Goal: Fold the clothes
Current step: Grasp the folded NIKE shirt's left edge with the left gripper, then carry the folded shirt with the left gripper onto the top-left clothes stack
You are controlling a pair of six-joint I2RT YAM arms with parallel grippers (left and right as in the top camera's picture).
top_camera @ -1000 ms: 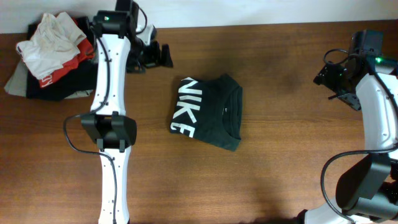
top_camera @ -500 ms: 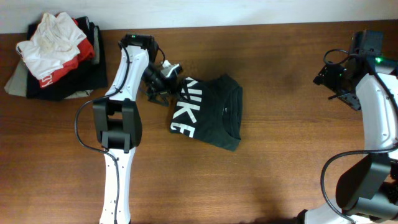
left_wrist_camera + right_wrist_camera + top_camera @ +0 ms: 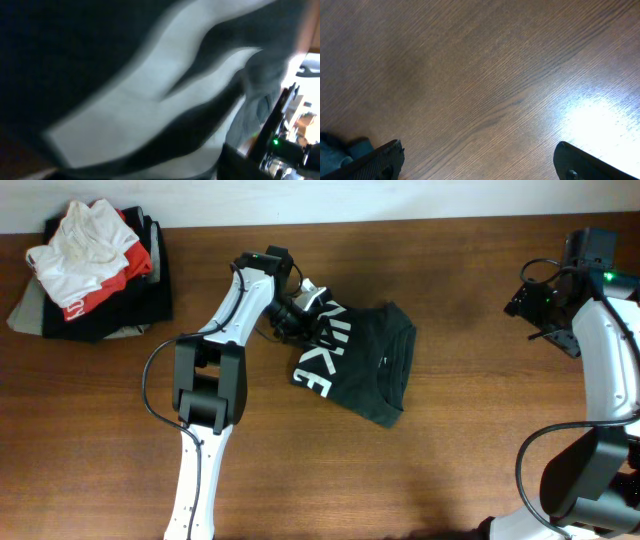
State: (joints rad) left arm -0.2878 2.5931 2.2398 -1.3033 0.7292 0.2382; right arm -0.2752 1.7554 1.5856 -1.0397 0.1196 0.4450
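The folded charcoal-black cotton T-shirt (image 3: 365, 365) is laid slightly askew at the middle of the brown wooden table (image 3: 470, 440); large white block letters are printed along its left side. The left gripper (image 3: 298, 318) is set against the shirt's far left corner; whether it is clenched on the cloth cannot be told, its wrist view being filled with blurred dark fabric and white print. The right gripper (image 3: 477, 150) is spread wide over bare wood at the far right, nothing grasped.
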